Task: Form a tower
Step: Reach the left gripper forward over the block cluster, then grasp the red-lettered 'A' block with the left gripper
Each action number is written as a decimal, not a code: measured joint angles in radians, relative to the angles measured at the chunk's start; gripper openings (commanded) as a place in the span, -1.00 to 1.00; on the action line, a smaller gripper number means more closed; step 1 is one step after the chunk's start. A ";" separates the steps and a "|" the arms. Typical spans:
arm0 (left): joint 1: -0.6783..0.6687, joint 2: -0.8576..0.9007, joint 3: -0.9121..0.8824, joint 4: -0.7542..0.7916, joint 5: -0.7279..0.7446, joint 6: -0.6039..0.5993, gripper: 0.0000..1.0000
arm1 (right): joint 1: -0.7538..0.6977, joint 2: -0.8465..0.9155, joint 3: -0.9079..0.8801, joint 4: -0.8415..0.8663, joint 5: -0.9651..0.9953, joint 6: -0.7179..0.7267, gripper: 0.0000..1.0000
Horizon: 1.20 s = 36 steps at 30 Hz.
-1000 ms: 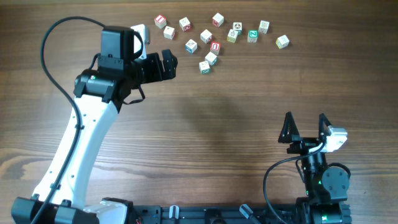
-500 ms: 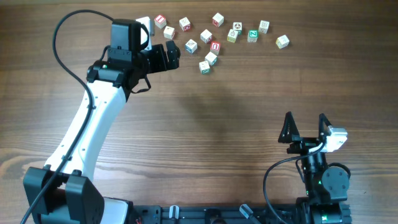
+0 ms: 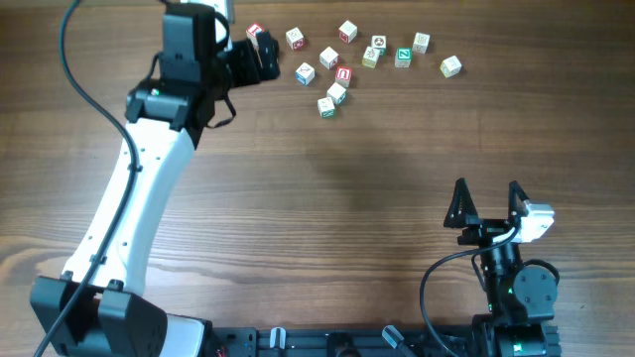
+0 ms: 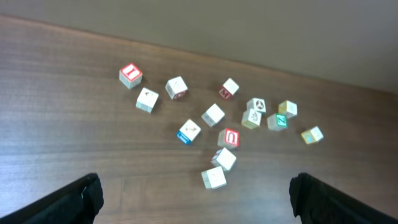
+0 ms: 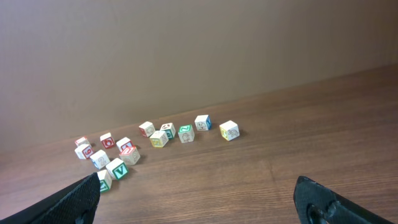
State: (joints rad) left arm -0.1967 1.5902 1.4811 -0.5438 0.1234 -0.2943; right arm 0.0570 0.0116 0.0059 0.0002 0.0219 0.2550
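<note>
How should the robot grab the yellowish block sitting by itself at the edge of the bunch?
Take the yellowish block by two opposite flat sides, coming straight down from above. It lies flat on the table with its top face up. It also stands apart from its nearest neighbour, the white block with yellow and blue sides, so there looks to be room on both sides for open fingers to slip down.

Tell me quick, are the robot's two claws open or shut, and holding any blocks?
Left gripper: open, holding nothing.
Right gripper: open, holding nothing.
</note>
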 measured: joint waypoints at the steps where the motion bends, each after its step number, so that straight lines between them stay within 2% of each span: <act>1: 0.000 0.008 0.050 -0.030 0.000 0.000 0.99 | 0.000 0.000 0.000 0.000 0.000 0.000 0.99; 6: -0.009 0.081 0.190 -0.078 0.000 0.000 0.98 | 0.000 0.000 0.000 0.000 0.000 0.000 0.99; 12: -0.077 0.318 0.282 -0.069 0.035 0.000 0.93 | 0.000 0.000 0.000 0.000 0.000 0.000 1.00; 15: -0.136 0.435 0.328 -0.070 0.042 0.000 0.70 | 0.000 0.000 0.000 0.000 0.000 0.000 1.00; 17: -0.174 0.500 0.338 -0.086 0.046 -0.011 0.64 | 0.000 0.000 0.000 0.000 0.000 0.000 0.99; 20: -0.208 0.596 0.339 -0.140 0.053 -0.099 0.46 | 0.000 0.000 0.000 0.000 0.000 0.000 0.99; 27: -0.209 0.684 0.339 -0.170 0.045 -0.191 0.42 | 0.000 0.000 0.000 0.000 0.000 0.000 0.99; 29: -0.209 0.734 0.339 -0.166 0.039 -0.206 0.27 | 0.000 0.000 0.000 0.000 0.000 0.000 1.00; 32: -0.209 0.746 0.351 -0.134 0.040 -0.222 -0.15 | 0.000 0.000 0.000 0.000 0.000 0.000 0.99; 36: -0.209 0.752 0.351 -0.110 0.038 -0.232 -0.42 | 0.000 0.000 0.000 0.000 0.000 0.000 0.99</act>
State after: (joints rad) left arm -0.4061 2.3425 1.8324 -0.6540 0.1616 -0.5259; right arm 0.0570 0.0120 0.0059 0.0006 0.0219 0.2550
